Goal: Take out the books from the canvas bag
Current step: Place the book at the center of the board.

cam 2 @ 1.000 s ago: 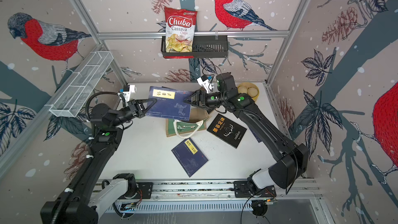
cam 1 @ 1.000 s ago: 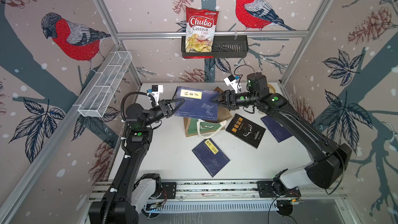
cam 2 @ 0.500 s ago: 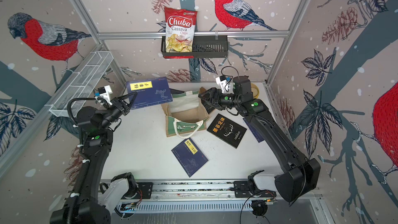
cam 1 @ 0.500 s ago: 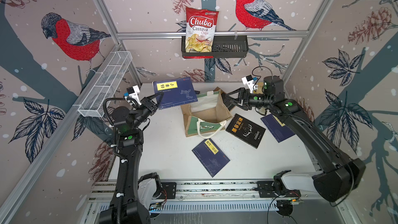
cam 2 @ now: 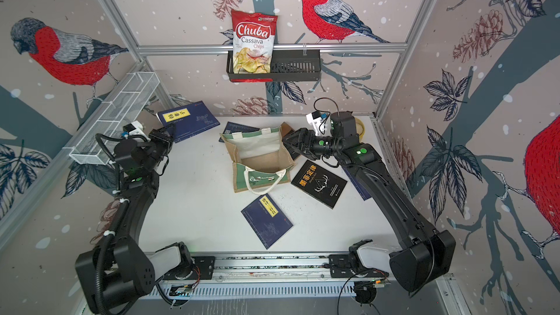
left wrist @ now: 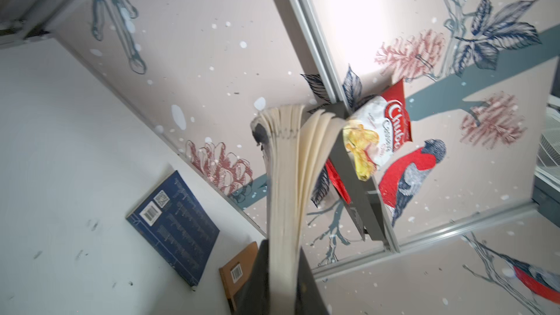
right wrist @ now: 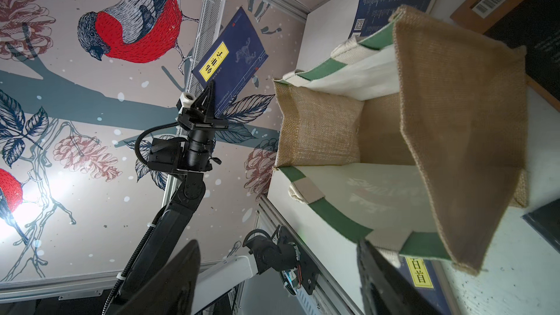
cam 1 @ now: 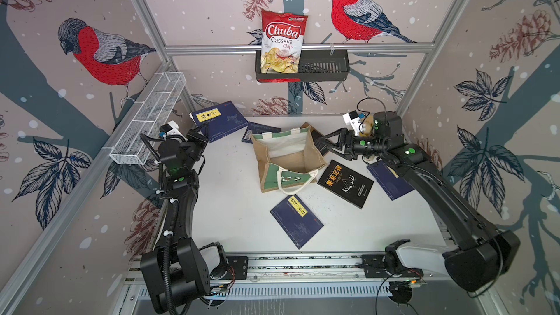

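Paperback (cam 1: 222,120) looked thin and floppy, pages fanning. Left gripper (cam 1: 202,131) was clamped near the middle of one short edge; a spine-side hold was judged steadier. Right gripper (cam 1: 328,144) stood open beside canvas bag (cam 1: 265,159).

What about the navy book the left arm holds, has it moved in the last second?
Yes. The navy book, clamped in the left tool, has swung from above the canvas bag toward the wire basket on the wall.
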Motion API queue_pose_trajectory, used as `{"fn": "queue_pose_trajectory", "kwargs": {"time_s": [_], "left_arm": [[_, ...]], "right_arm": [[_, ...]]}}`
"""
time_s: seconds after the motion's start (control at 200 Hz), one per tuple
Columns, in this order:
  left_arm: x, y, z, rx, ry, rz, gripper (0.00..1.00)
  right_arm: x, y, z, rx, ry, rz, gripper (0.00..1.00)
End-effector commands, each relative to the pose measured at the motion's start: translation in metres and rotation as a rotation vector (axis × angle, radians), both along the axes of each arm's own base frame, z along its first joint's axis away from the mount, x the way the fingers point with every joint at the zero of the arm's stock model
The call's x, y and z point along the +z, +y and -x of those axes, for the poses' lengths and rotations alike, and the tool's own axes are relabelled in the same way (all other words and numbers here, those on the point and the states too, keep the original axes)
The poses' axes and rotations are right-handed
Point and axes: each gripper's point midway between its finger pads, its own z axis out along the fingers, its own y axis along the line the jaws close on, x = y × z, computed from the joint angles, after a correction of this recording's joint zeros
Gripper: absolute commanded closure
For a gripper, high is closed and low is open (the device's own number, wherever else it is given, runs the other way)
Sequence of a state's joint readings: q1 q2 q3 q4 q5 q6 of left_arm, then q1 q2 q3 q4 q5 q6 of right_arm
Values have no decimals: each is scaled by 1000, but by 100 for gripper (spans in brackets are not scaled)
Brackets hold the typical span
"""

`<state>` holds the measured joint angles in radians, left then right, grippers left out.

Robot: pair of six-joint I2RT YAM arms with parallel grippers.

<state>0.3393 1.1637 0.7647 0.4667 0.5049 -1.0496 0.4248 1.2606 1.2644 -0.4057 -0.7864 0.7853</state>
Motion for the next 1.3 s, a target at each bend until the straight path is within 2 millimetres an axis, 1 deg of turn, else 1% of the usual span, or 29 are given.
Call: {"fn": "queue_pose_trajectory", "kwargs": {"time_s": [0.0, 0.065, 0.13, 0.23, 0.425, 0.495, 0.57, 0.61, 0.64, 0.665, 0.68, 0.7, 0.72, 0.73, 0.75, 0.765, 0.78, 0.805, 0.82, 0.85, 0.946, 1.091, 1.216, 1.296], "left_arm": [[-18, 21, -4, 114, 9, -40, 100], [-40, 25, -3, 137, 72, -54, 100], [-62, 31, 2, 177, 131, -75, 100], [-93, 40, 16, 250, 201, -82, 100], [-148, 51, 44, 353, 327, -84, 100], [-166, 52, 51, 367, 362, -70, 100], [-180, 53, 56, 370, 401, -70, 100], [-185, 53, 57, 373, 422, -75, 97], [-190, 54, 59, 379, 444, -76, 92], [-194, 56, 62, 386, 462, -76, 85], [-197, 56, 63, 390, 473, -75, 77], [-200, 58, 66, 399, 490, -71, 66], [-203, 58, 68, 406, 505, -67, 52], [-203, 59, 70, 412, 512, -65, 43], [-206, 61, 73, 422, 532, -61, 28], [-208, 62, 75, 432, 547, -59, 19], [-210, 62, 78, 439, 564, -58, 13], [-210, 63, 81, 448, 579, -60, 2], [-209, 63, 82, 449, 585, -64, 1], [-209, 63, 85, 446, 600, -77, 1], [-198, 60, 91, 423, 638, -118, 1], [-184, 57, 112, 428, 712, -143, 1], [-162, 48, 124, 387, 681, -192, 1], [-144, 42, 128, 357, 638, -241, 1]], "right_arm": [[1, -4, 7, -9, 7, -4, 19], [-2, -6, 9, -15, 16, -1, 19], [-5, -8, 11, -24, 24, 6, 19], [-10, -10, 15, -33, 44, 11, 19], [-22, -14, 20, -49, 84, 18, 19], [-25, -15, 21, -53, 96, 30, 19], [-28, -17, 23, -58, 102, 48, 19], [-31, -18, 23, -63, 108, 58, 19], [-33, -19, 24, -66, 113, 64, 19], [-34, -20, 24, -68, 117, 69, 19], [-36, -20, 24, -69, 121, 72, 19], [-37, -21, 25, -71, 125, 75, 19], [-38, -21, 25, -73, 128, 78, 19], [-38, -21, 25, -73, 129, 79, 19], [-38, -22, 25, -75, 127, 80, 19], [-39, -22, 25, -78, 129, 83, 19], [-39, -23, 25, -80, 128, 85, 19], [-39, -23, 25, -84, 125, 88, 19], [-39, -24, 24, -87, 126, 90, 19], [-40, -26, 23, -97, 125, 96, 19], [-40, -32, 18, -130, 114, 111, 19], [-39, -49, 3, -216, 88, 149, 19], [-42, -75, -15, -323, 55, 216, 19], [-47, -99, -27, -416, 27, 286, 18]]}}
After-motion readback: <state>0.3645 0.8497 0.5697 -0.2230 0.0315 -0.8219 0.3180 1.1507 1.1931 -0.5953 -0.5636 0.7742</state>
